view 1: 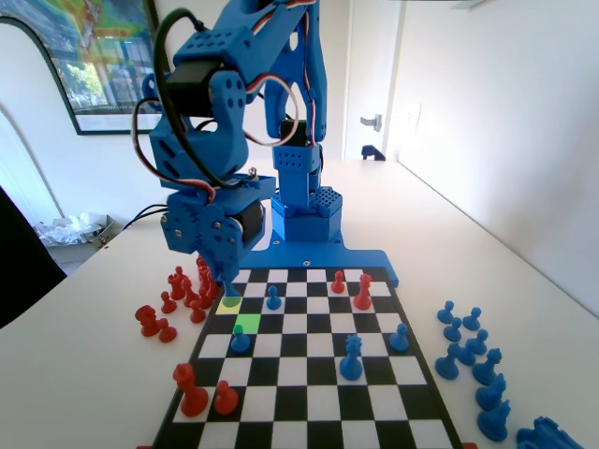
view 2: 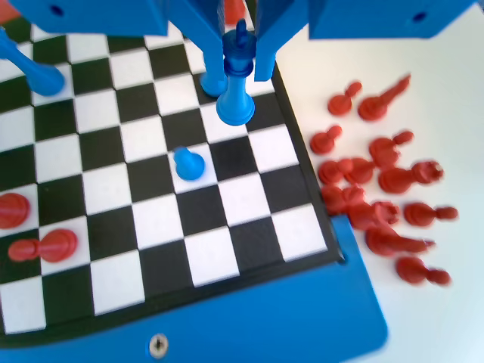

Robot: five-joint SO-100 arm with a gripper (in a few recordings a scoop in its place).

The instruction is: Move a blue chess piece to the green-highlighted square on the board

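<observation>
In the wrist view the blue chess piece (view 2: 235,102) stands upright between my gripper's (view 2: 239,53) two jaws, which close on its narrow top. In the fixed view the gripper (view 1: 225,281) hangs low over the yellow square (view 1: 229,305) near the board's (view 1: 309,440) left edge, and the piece's base peeks out below it. I cannot tell whether the base touches the square. The green-highlighted square (view 1: 247,324) lies one square nearer the camera and one to the right, with nothing on it.
A small blue pawn (view 1: 272,297) (view 2: 188,162) stands close to the gripper. More blue pieces (view 1: 351,357) and red pieces (view 1: 190,388) stand on the board. Red pieces (view 1: 178,295) (view 2: 382,189) crowd the table beside the gripper. Spare blue pieces (view 1: 468,346) stand off the board's right side.
</observation>
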